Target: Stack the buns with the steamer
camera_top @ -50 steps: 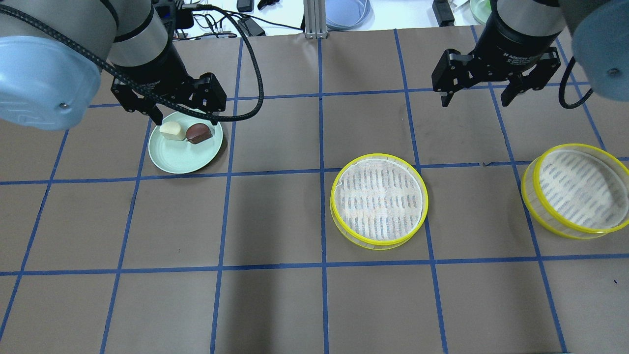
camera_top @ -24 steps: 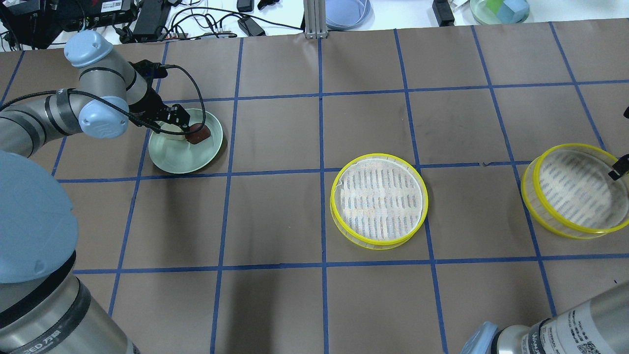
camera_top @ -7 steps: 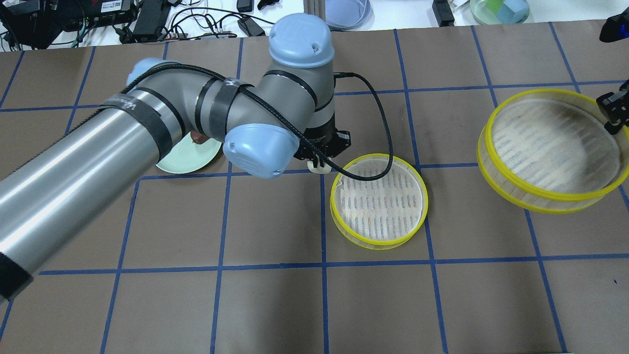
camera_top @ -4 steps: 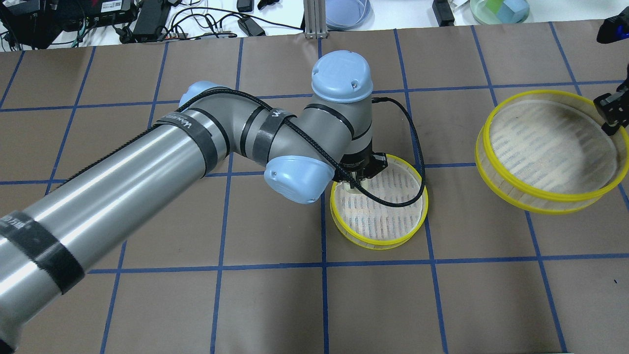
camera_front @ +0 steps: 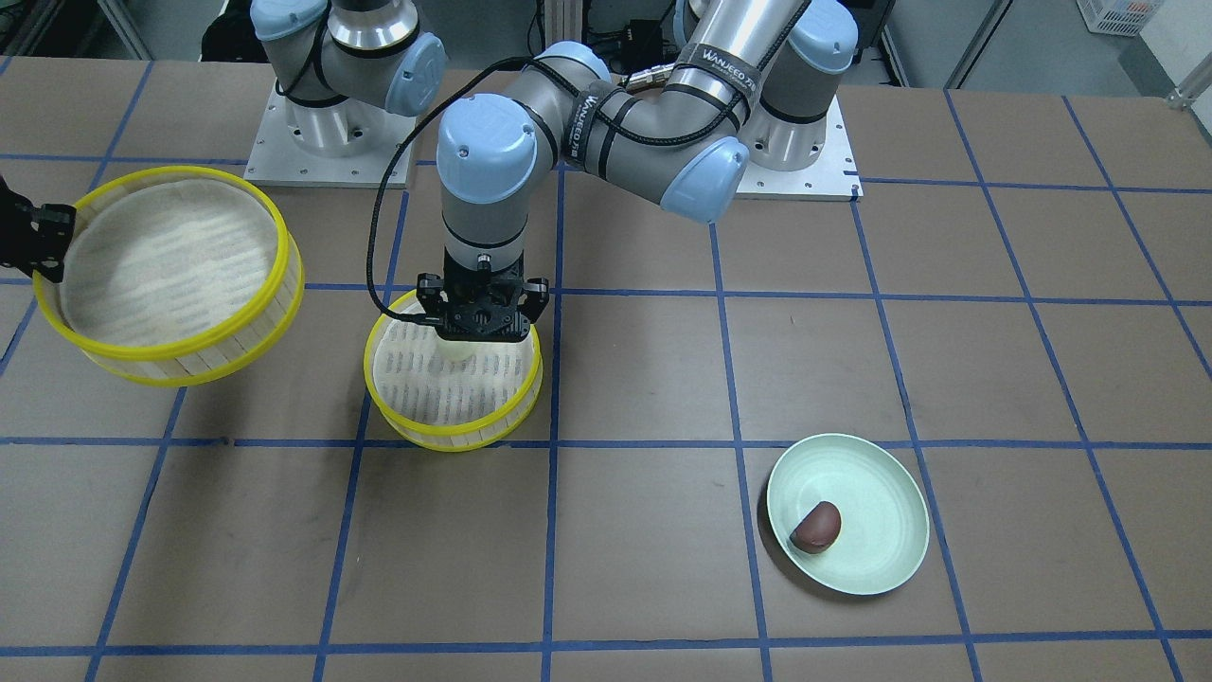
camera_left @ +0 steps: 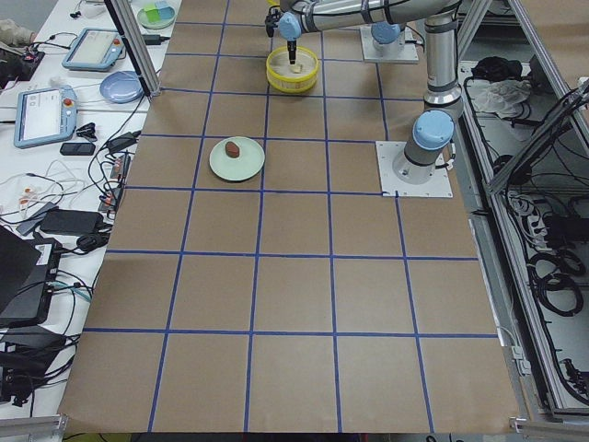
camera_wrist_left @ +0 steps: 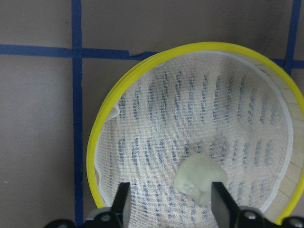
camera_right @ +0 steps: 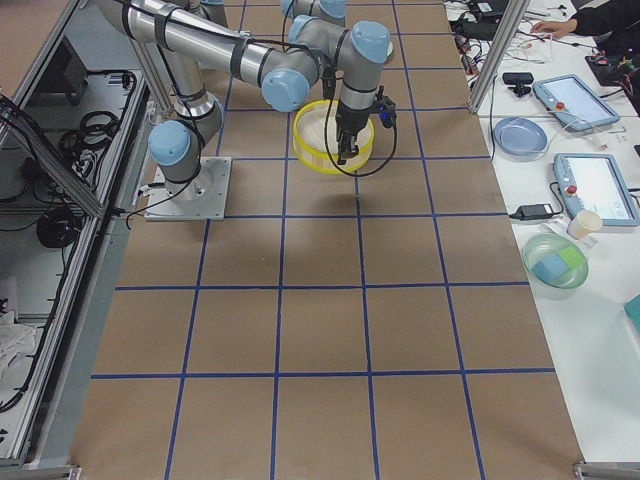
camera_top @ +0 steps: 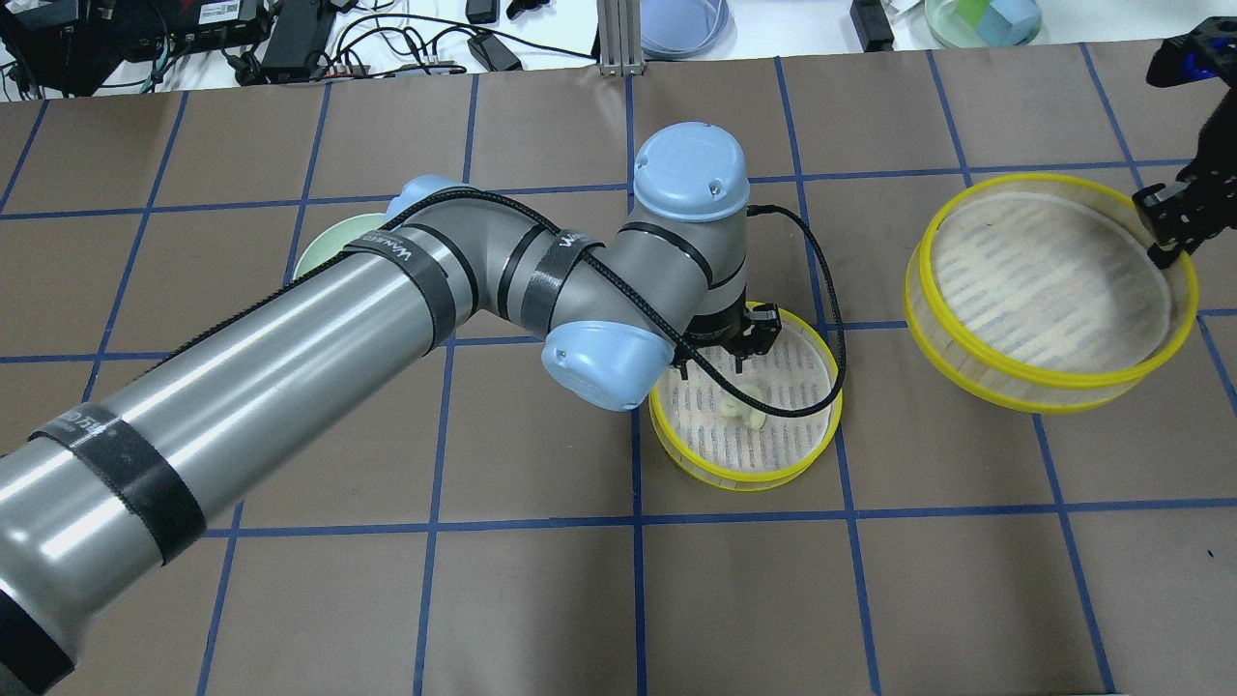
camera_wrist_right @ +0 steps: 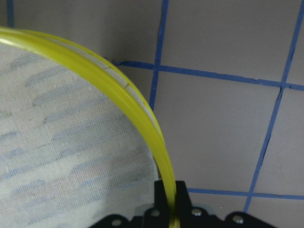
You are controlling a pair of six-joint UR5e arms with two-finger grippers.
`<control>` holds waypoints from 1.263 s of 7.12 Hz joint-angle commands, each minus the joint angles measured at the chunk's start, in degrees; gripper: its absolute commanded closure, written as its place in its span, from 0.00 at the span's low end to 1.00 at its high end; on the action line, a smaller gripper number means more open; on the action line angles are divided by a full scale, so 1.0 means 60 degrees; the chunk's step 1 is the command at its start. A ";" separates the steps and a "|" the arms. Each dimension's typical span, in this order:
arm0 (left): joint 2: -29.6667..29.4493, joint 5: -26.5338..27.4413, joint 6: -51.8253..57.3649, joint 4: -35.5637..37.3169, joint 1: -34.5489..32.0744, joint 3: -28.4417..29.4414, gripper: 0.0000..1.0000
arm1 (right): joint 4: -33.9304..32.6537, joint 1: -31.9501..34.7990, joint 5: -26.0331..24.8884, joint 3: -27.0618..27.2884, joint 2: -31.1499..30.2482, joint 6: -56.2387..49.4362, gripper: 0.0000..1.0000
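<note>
My left gripper [camera_top: 713, 365] hangs open low over the middle steamer tray [camera_top: 744, 480]. The cream bun [camera_top: 740, 412] lies on that tray's floor. In the left wrist view the bun [camera_wrist_left: 199, 179] sits between the spread fingertips [camera_wrist_left: 122, 202], nearer the right one. My right gripper [camera_top: 1163, 224] is shut on the yellow rim of the second steamer tray [camera_top: 1053, 382] and holds it tilted above the table; the clamped rim [camera_wrist_right: 118, 80] shows in the right wrist view. The reddish-brown bun [camera_front: 817, 527] lies on the pale green plate [camera_front: 876, 564].
My left arm stretches across the table's left half and hides most of the plate [camera_top: 319, 253] from overhead. Cables, a blue dish [camera_top: 681, 24] and a green bowl with blocks [camera_top: 981, 19] lie beyond the mat's far edge. The arm bases [camera_front: 331, 133] stand on the robot's side.
My left gripper moved farther over the middle tray, opened and let the cream bun down onto its floor. My right gripper has carried the lifted second tray a little to the left.
</note>
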 commanded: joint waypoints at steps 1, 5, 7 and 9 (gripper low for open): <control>0.0373 0.0139 0.0058 -0.0112 0.0232 0.0070 0.00 | -0.0008 0.1134 0.0109 0.0111 0.0057 0.1248 1.00; 0.1575 0.0445 0.3736 -0.2070 0.3682 0.0173 0.00 | -0.0329 0.2889 0.1118 0.1283 0.0071 0.4278 1.00; 0.1476 0.0521 0.6838 -0.2457 0.5748 0.0115 0.00 | -0.2194 0.3803 0.0755 0.2302 0.0421 0.5324 1.00; 0.0718 0.0449 0.7766 -0.2050 0.6343 -0.0133 0.01 | -0.3523 0.4067 0.0507 0.2982 0.0555 0.5385 1.00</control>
